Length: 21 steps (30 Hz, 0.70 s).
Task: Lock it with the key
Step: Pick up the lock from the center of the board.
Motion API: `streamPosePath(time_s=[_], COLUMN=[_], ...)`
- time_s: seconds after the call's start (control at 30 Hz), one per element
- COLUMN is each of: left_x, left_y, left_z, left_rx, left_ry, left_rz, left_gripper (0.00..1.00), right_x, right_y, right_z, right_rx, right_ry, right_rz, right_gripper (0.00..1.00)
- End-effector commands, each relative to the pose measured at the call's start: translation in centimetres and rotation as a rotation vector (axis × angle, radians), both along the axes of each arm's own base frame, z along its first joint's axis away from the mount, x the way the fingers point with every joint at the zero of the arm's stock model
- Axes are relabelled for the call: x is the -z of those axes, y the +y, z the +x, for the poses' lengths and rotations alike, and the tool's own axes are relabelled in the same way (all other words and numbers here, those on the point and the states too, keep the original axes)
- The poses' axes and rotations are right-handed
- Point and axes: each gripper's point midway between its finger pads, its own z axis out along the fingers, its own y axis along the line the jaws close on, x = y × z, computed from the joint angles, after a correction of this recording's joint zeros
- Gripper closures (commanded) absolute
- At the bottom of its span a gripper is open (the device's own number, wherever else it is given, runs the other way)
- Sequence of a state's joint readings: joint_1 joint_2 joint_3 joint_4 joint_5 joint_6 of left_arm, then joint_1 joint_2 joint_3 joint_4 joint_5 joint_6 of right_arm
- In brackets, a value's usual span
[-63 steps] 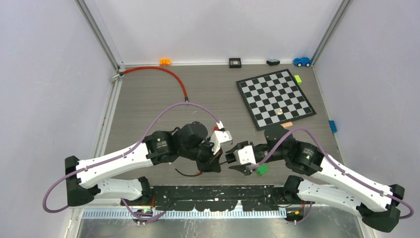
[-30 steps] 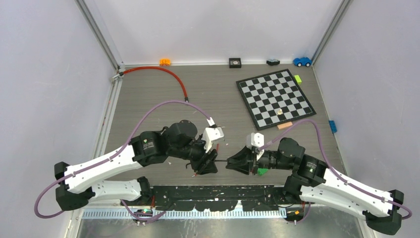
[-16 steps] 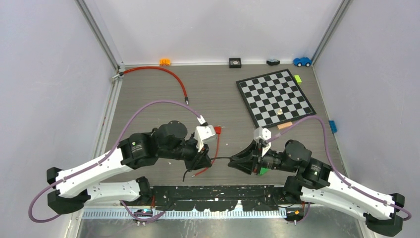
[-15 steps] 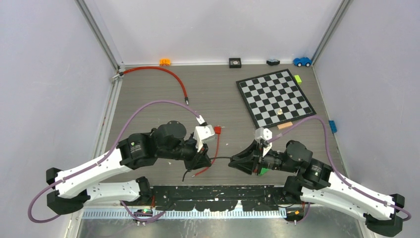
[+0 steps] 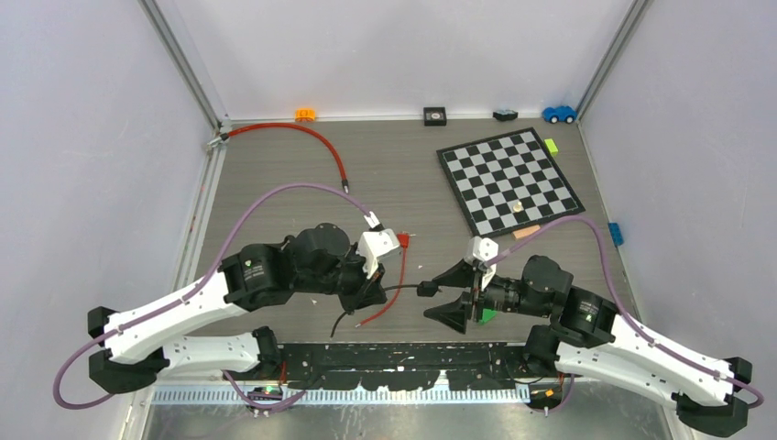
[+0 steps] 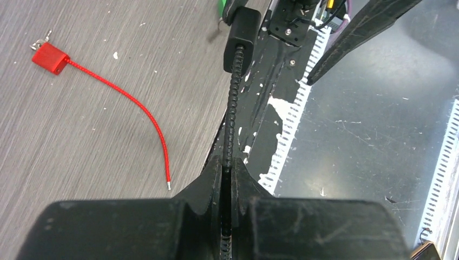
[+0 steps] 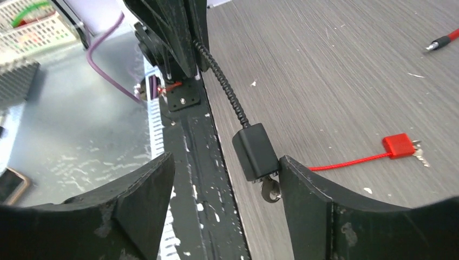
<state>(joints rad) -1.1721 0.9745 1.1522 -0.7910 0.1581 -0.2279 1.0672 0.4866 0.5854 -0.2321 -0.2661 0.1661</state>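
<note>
Left end effector [image 6: 227, 174]: we are seeing it clamping the black cable [image 6: 233, 108] tightly between its two fingers and holding it out over the near edge of the bench [image 6: 108, 65].
Right end effector [image 7: 226, 162]: its fingers are standing wide apart and gripping nothing. They are flanking the black lock body [image 7: 254, 151], and we cannot tell whether the finger on the bench side is touching it or only just beside it.
Task's thing: the black lock body is hanging in the air at the end of the black cable, between the two arms. The key [image 7: 269, 190] is sticking out of its underside, partly hidden by that finger.
Step, as we are judging it: the right end effector is lining up to take the key and turn it.
Risk one: the fingers may be closing on the lock body instead of the small key, because the key is sitting low and close against one finger.
Risk two: the lock body may be swinging or twisting away, because only the flexible cable is being held, not the body itself.
Risk three: a turn of the key may be rotating the whole body and winding the cable, leaving the lock unturned.
Count, task things: two end effectors, one black lock body, one black cable, one key in it.
Count, other things: one red lock [image 7: 399, 145] with one red cable [image 6: 138, 105] lying on the bench, and one chessboard [image 5: 509, 181] well apart.
</note>
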Motion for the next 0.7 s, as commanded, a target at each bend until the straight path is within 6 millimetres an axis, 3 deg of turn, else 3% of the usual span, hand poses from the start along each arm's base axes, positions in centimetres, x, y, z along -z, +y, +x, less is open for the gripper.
streamPosePath(time_s=[0.0,0.1,0.4,0.67], left_x=[-1.5,-1.2,0.3,0.7], left_y=[0.1,0.0,-0.6,-1.6], left_z=[0.8,0.8,0.6,0.6], left_rx=[-0.032,-0.034,-0.015,0.000], left_ry=[-0.031,-0.028,0.022,0.040], left_rz=[-0.009,0.001,0.076,0.071], left_gripper=[1.00,1.00,1.00,1.00], right_x=[-1.3,-1.4,-1.5,-2.3], right_y=[-0.8,-0.9,0.0,2.8], right_z=[0.3,0.7,2.1,3.0], right_rx=[-0.028,-0.047,-0.105,-0.151], right_ry=[-0.160,-0.245,-0.426,-0.470], right_rz=[-0.073,-0.106,-0.218,-0.206], right_gripper=[0.22,0.16,0.16,0.35])
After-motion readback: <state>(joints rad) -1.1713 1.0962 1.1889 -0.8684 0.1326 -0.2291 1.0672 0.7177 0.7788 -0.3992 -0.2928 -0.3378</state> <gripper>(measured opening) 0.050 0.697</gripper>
